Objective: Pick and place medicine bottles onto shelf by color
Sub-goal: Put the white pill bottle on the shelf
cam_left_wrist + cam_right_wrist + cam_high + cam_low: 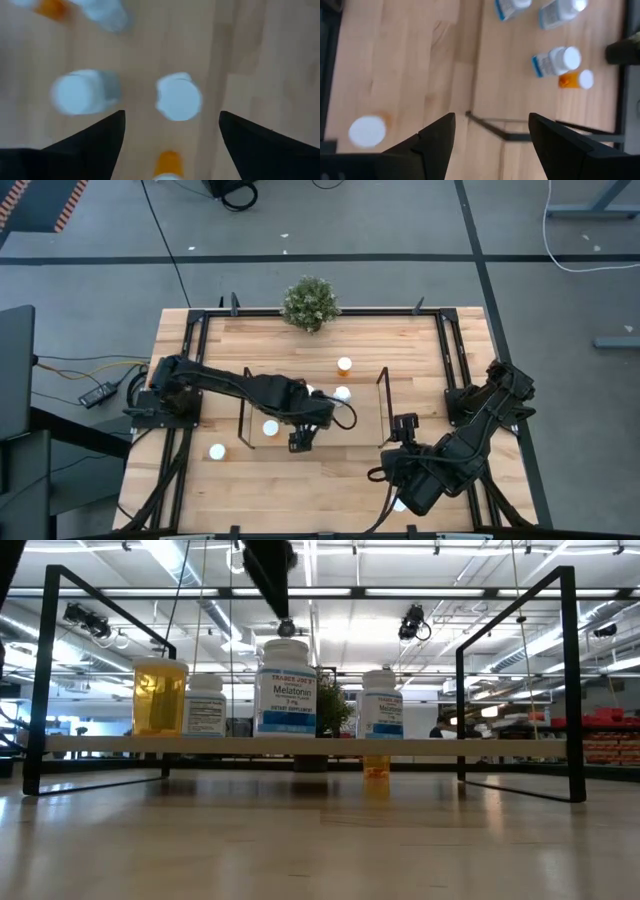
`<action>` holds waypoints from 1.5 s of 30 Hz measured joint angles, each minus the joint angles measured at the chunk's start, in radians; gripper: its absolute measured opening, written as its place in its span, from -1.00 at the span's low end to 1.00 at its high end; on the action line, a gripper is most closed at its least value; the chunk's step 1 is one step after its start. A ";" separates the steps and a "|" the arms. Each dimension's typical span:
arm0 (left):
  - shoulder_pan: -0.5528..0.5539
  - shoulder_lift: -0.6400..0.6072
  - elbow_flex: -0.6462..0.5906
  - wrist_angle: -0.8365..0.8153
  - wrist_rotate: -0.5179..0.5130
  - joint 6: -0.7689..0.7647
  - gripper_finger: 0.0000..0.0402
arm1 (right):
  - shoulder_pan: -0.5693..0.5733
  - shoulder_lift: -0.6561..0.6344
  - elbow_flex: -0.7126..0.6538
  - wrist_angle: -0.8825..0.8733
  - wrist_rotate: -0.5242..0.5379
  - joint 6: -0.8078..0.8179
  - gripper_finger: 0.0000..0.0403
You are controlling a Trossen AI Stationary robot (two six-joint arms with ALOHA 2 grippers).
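The shelf (383,395) stands mid-table. In the low view its deck (100,744) carries an orange bottle (160,695) and three white bottles (205,703) (286,685) (381,702), all upright on their bases. My left gripper (300,442) (171,114) hangs open above the biggest white bottle, whose cap (178,96) shows between the fingers without touching them. My right gripper (402,430) (491,117) stands open off the shelf's near right corner, with nothing between its fingers. A white-capped orange bottle (367,131) stands on the table near it.
More bottles stand on the table: one (217,451) left of the shelf and an orange one (344,364) beyond it. A potted plant (310,303) sits at the far edge. Black frame rods (445,350) run along the table's sides.
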 joint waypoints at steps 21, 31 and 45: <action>-0.112 -0.225 -0.211 0.194 -0.414 0.085 0.27 | -0.161 0.014 -0.053 0.259 -0.062 -0.201 0.29; -0.058 -0.680 -0.718 0.611 -0.403 0.084 -0.04 | -0.176 0.014 -0.154 0.268 -0.078 -0.187 0.29; -0.046 -1.168 -1.284 1.321 -0.278 0.264 -0.15 | -0.356 0.015 -0.200 0.578 -0.167 -0.428 0.29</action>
